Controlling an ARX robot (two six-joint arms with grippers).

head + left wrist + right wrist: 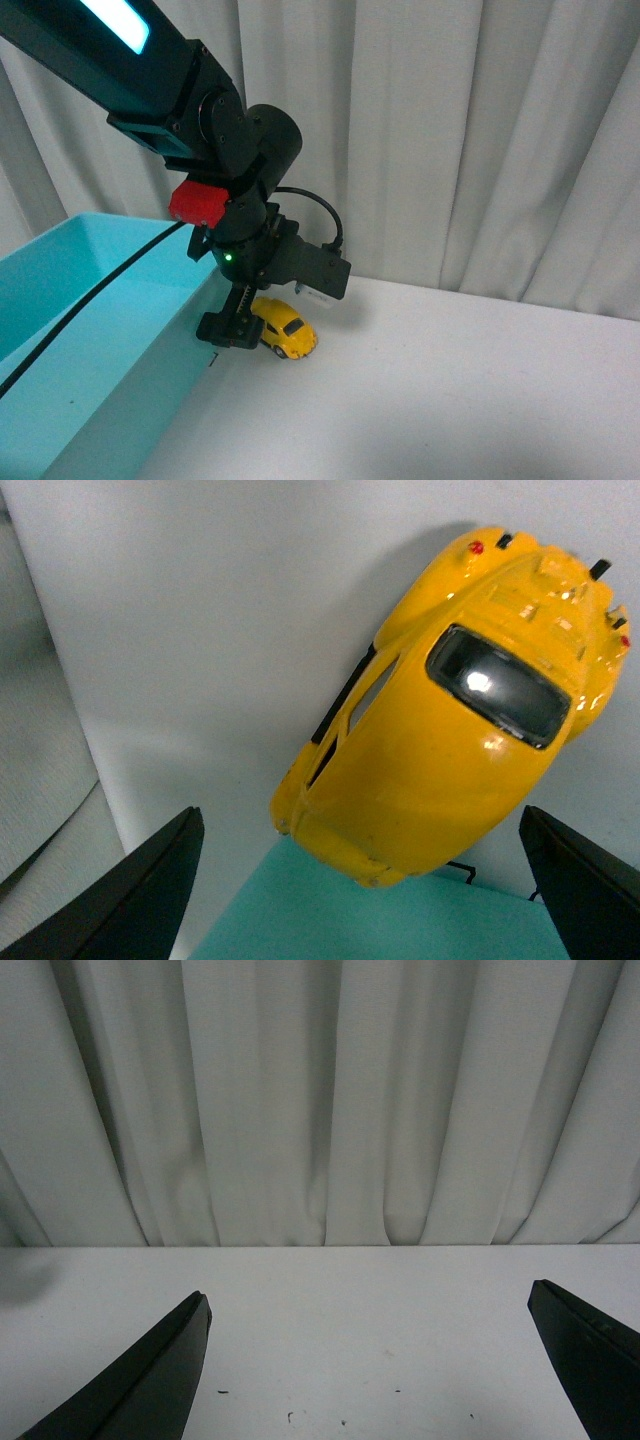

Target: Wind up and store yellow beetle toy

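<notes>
The left gripper [358, 825] is hanging wide open above the yellow beetle toy [285, 332]; the toy is sitting on the white table [480, 390], just right of the teal bin [90, 330]; the right gripper [368, 1305] is gaping wide too.

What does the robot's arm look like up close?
The left arm is a dark boxy beam with a glowing cyan strip, a round black joint, a red block, a green light and a looping black cable. Its claw has dark tapered fingers.

White table [470, 400] carrying a teal bin [120, 390] along its left, yellow beetle toy [287, 330] sitting just beside the bin's corner
</notes>
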